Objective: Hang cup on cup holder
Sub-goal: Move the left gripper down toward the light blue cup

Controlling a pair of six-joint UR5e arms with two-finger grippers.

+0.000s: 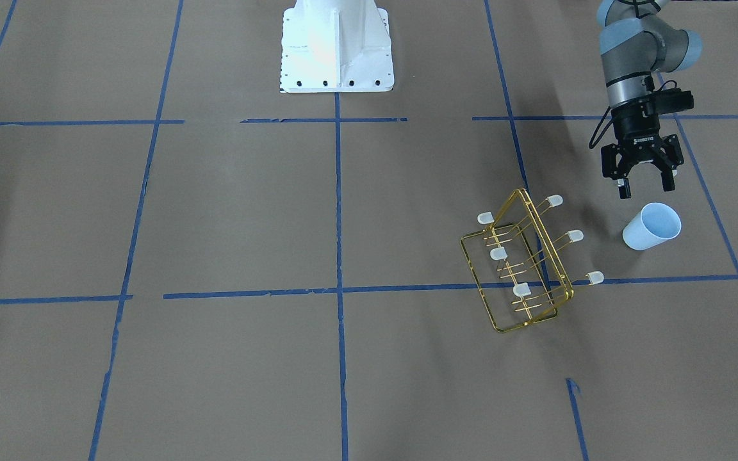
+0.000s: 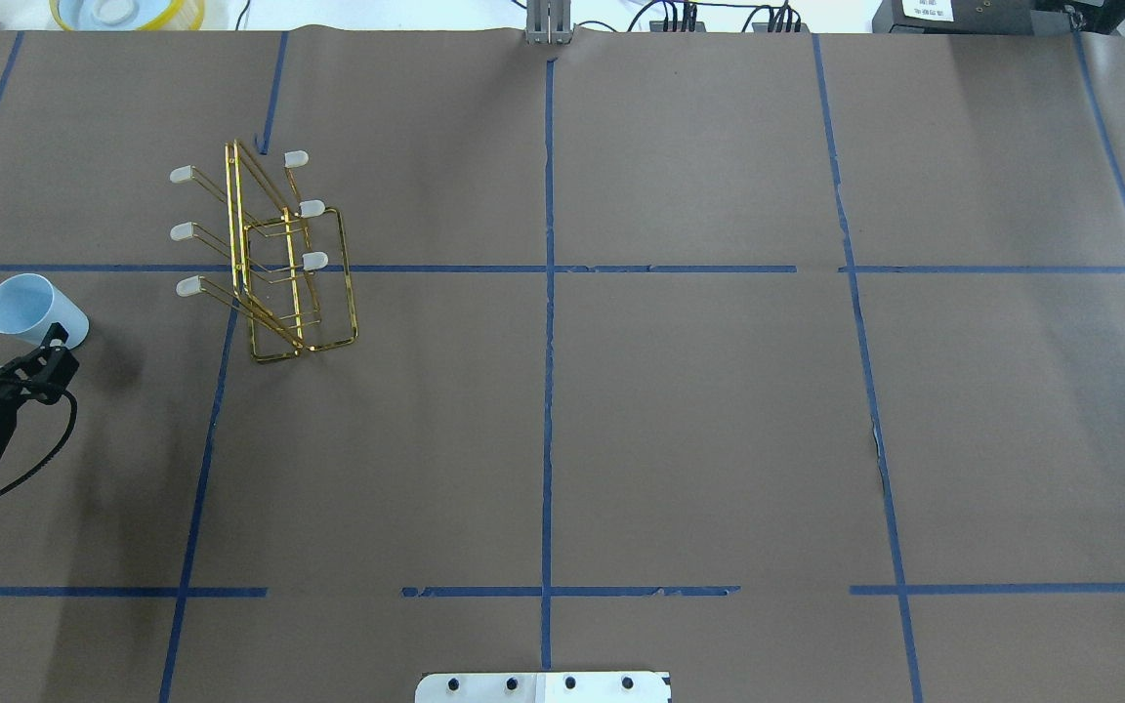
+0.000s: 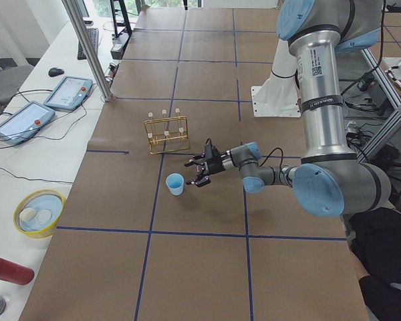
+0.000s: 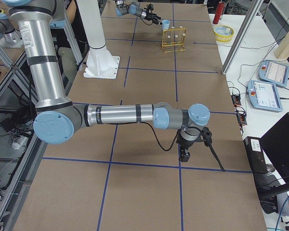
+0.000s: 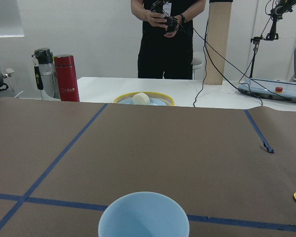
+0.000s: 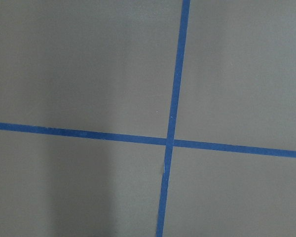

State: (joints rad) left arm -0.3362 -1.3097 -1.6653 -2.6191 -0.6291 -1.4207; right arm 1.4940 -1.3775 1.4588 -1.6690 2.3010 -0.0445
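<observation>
The cup (image 1: 652, 226), right of centre in the front-facing view, looks like smooth pale blue plastic with a soft sheen. The cup holder (image 1: 545, 243) beside it is thin, shiny gold-coloured metal wire with prongs capped in dull whitish plastic. The table (image 1: 215, 211) is covered in matt brown paper crossed by strips of blue tape (image 1: 338, 205), ragged in places. At the upper right the left gripper (image 1: 646, 186) is matt black on an arm (image 1: 625, 77) of brushed grey metal with glossy pale blue joint caps.
</observation>
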